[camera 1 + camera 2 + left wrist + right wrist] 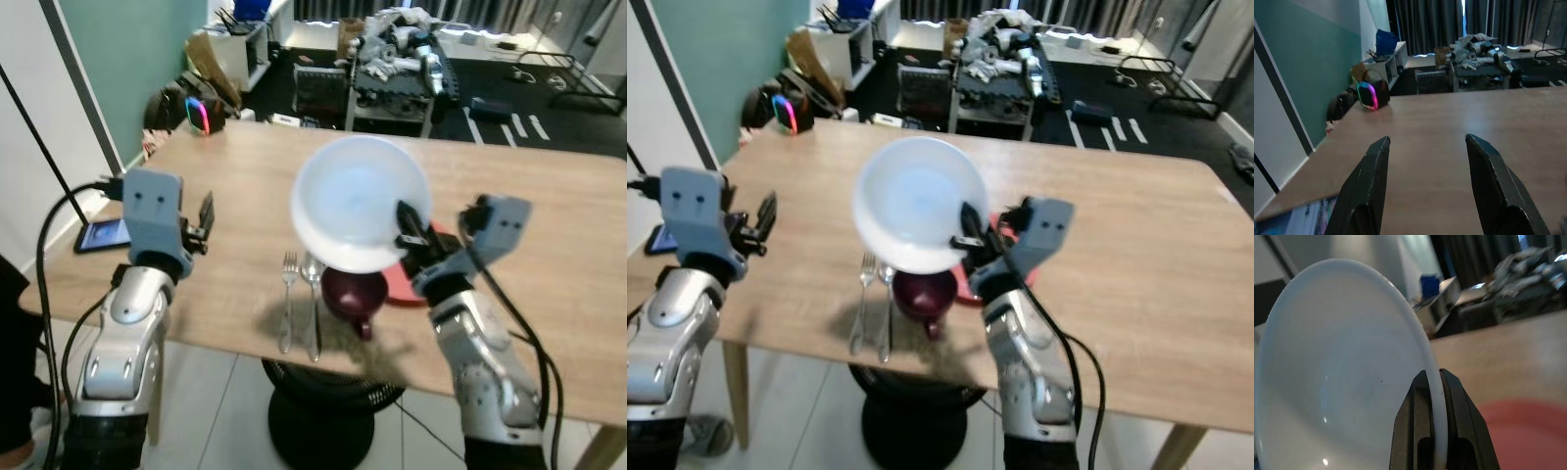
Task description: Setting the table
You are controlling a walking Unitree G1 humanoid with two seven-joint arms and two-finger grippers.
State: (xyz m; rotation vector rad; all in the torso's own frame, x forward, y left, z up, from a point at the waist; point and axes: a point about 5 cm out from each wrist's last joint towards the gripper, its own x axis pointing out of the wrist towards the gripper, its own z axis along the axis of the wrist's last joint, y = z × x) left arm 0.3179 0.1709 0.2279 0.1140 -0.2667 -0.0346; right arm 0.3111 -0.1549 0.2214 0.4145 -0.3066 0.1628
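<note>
My right gripper (409, 227) is shut on the rim of a white bowl (359, 201) and holds it tilted in the air above the wooden table (549, 206). The pinch on the rim is seen close up in the right wrist view, bowl (1342, 362). Under the bowl stand a dark maroon cup (355, 294) and a red plate (404, 286). A fork (287, 304) and a spoon (313, 305) lie side by side left of the cup. My left gripper (1425, 181) is open over the table's left part, holding nothing.
A phone (104, 234) lies at the table's left edge beside my left arm. A black speaker with a glowing ring (201, 115) sits at the far left corner. Behind the table are a cluttered trolley (397, 69) and boxes.
</note>
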